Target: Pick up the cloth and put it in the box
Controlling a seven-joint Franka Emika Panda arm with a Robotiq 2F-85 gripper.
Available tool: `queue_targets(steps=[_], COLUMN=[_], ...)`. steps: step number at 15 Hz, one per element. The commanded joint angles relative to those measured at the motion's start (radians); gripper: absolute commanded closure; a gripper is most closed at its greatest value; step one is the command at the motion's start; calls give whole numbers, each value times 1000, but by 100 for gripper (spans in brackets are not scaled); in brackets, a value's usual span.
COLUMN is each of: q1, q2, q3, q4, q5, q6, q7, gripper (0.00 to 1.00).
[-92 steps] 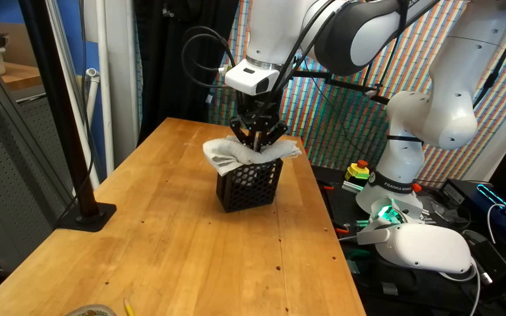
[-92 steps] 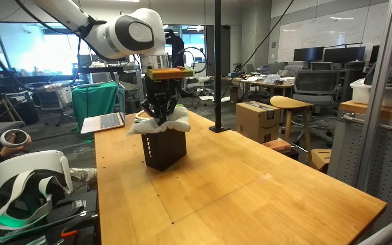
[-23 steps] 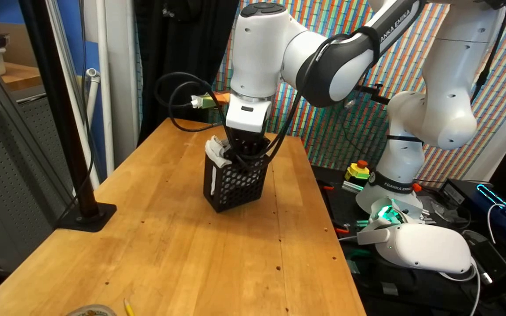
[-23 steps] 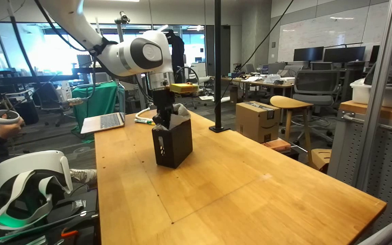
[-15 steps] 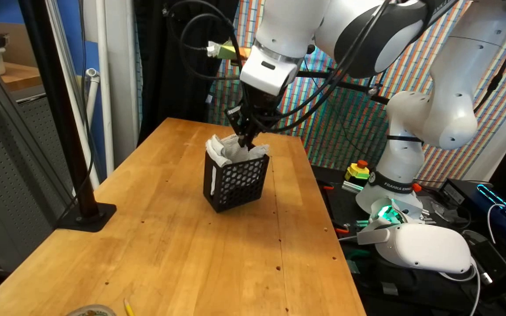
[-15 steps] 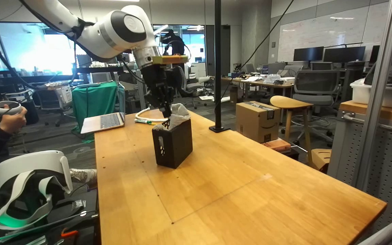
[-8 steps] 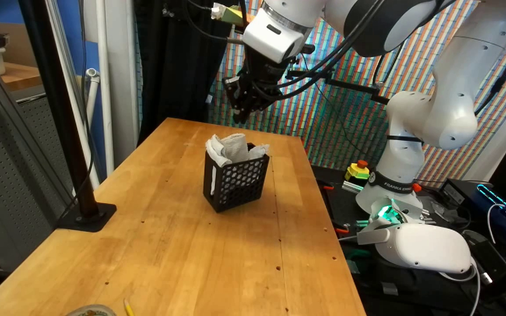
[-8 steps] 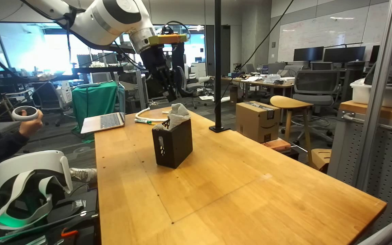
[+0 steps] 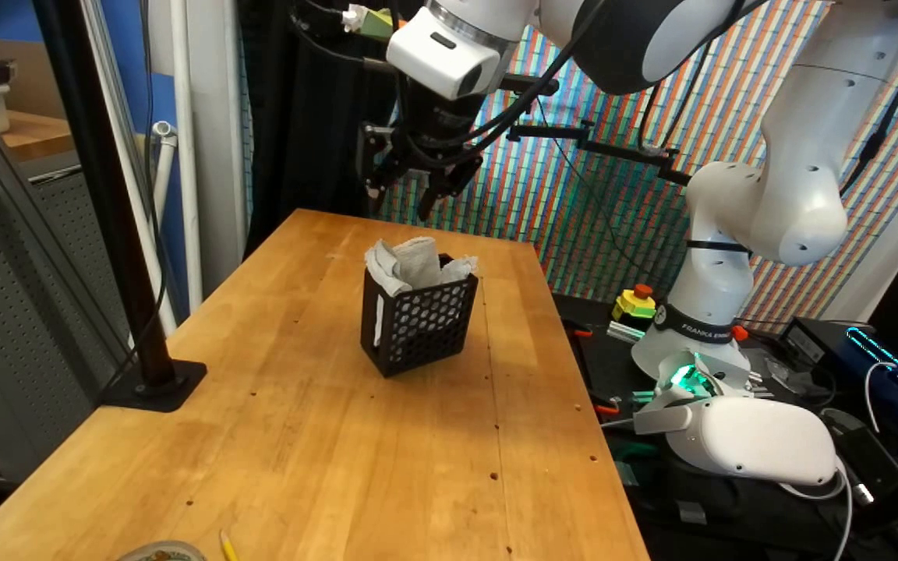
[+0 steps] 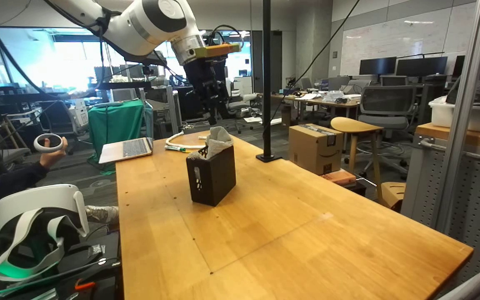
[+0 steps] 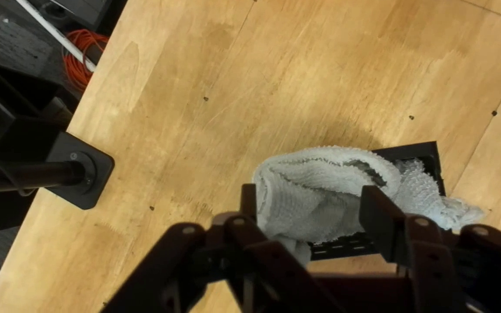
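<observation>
Tool (image 9: 400, 209), spread apart with nothing in it, hangs above the white towel (image 9: 418, 262) poking from the black mesh box (image 9: 429, 326).

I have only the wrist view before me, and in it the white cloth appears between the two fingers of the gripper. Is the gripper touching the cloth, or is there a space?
Observer: There is a space: in an exterior view the gripper hangs above the white cloth, not touching it.
Operator: Thank you. Is it entirely down inside, or does some part stick out?
Observer: In both exterior views, some of it sticks out above the black perforated box.
Operator: And if we must halt quickly?
Observer: In an exterior view, a red-topped emergency stop button stands near the Franka arm's base.
</observation>
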Motion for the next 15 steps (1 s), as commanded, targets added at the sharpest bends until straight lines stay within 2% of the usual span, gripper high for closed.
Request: queue_targets(steps=[1, 7, 8, 9, 10, 11, 15], q1=[4, 15, 14, 12, 10, 8, 1], q2=[92, 195, 204, 208, 208, 207, 178], q3=[8, 34, 33, 32, 30, 27, 18], q4=[94, 173, 177, 176, 173, 168, 138], q5=[39, 59, 58, 51, 49, 43, 35], q6=[5, -10, -12, -11, -12, -12, -15], q7=[-1, 13, 18, 25, 29, 39, 75], gripper=[3, 0, 25, 25, 30, 40, 70])
